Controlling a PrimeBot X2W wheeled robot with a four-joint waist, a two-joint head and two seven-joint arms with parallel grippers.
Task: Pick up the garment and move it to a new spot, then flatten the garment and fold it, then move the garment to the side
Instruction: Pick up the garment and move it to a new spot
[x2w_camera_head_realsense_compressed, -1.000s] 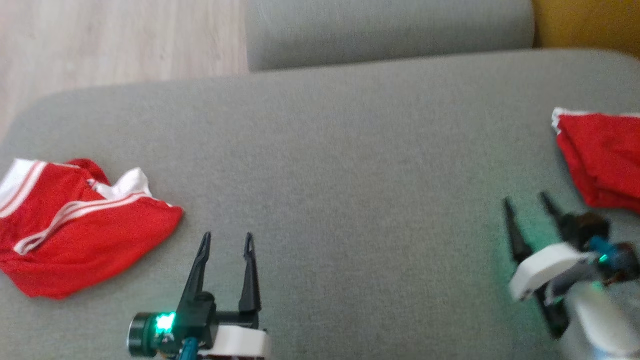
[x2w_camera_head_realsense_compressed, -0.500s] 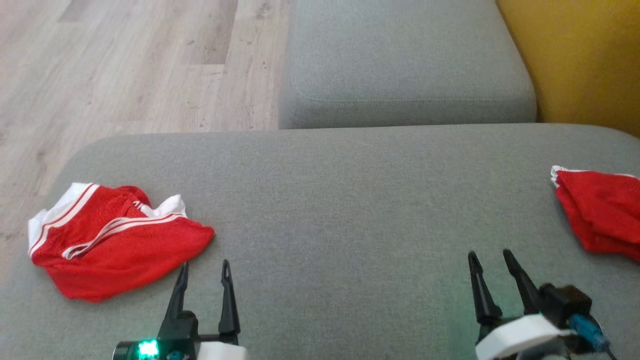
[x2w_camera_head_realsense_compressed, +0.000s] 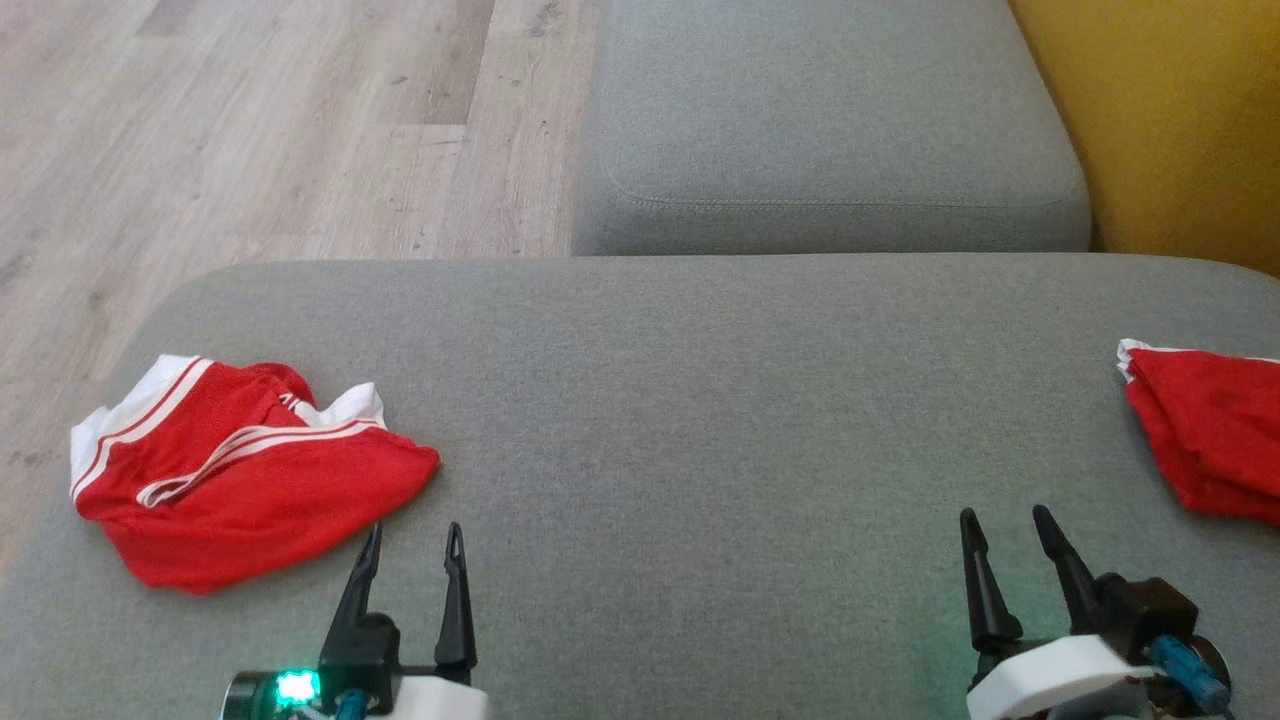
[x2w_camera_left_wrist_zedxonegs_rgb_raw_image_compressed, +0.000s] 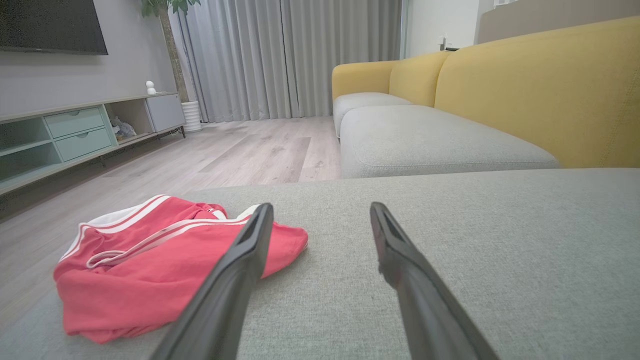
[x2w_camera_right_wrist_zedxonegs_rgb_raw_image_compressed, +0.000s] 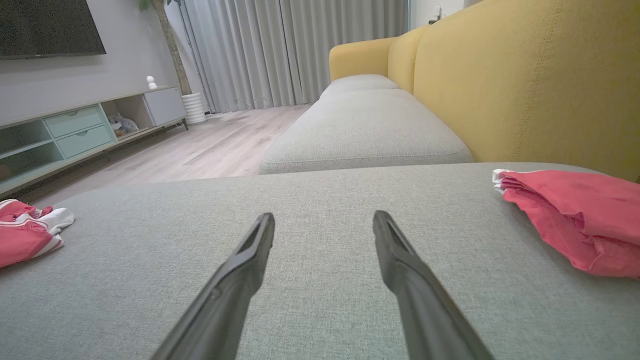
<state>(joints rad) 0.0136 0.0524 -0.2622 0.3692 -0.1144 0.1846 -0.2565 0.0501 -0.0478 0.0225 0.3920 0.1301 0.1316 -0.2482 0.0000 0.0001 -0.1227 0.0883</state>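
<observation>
**Both grippers wide and empty, crumpled garment just off the left one**

The left gripper (x2w_camera_head_realsense_compressed: 415, 530) sits low over the grey seat cushion (x2w_camera_head_realsense_compressed: 700, 400), its two dark fingers spread wide with nothing between them. The right gripper (x2w_camera_head_realsense_compressed: 1003, 514) is level with it, well apart to the right, also spread wide and empty. Both point forward along the cushion.

Just ahead of the left gripper and to its left lies the crumpled garment (x2w_camera_head_realsense_compressed: 240, 465), red with white stripes and a white band. It is bunched up on the cushion near that cushion's left edge. Its nearest corner is close to the left fingertip without touching it; in the left wrist view that finger crosses in front of the garment's right end.

Ahead of the right gripper and off to its right, a folded red garment (x2w_camera_head_realsense_compressed: 1210, 440) rests at the cushion's right side, partly cut off by the head view's edge. The stretch of cushion between the two grippers is bare.

Beyond both grippers a second grey cushion (x2w_camera_head_realsense_compressed: 830, 130) adjoins the first, with the yellow backrest (x2w_camera_head_realsense_compressed: 1180, 120) to its right. To the left runs pale wood floor (x2w_camera_head_realsense_compressed: 250, 130). Farther off, the wrist views show a low cabinet (x2w_camera_left_wrist_zedxonegs_rgb_raw_image_compressed: 75, 135) along the wall and grey curtains (x2w_camera_left_wrist_zedxonegs_rgb_raw_image_compressed: 290, 55).
</observation>
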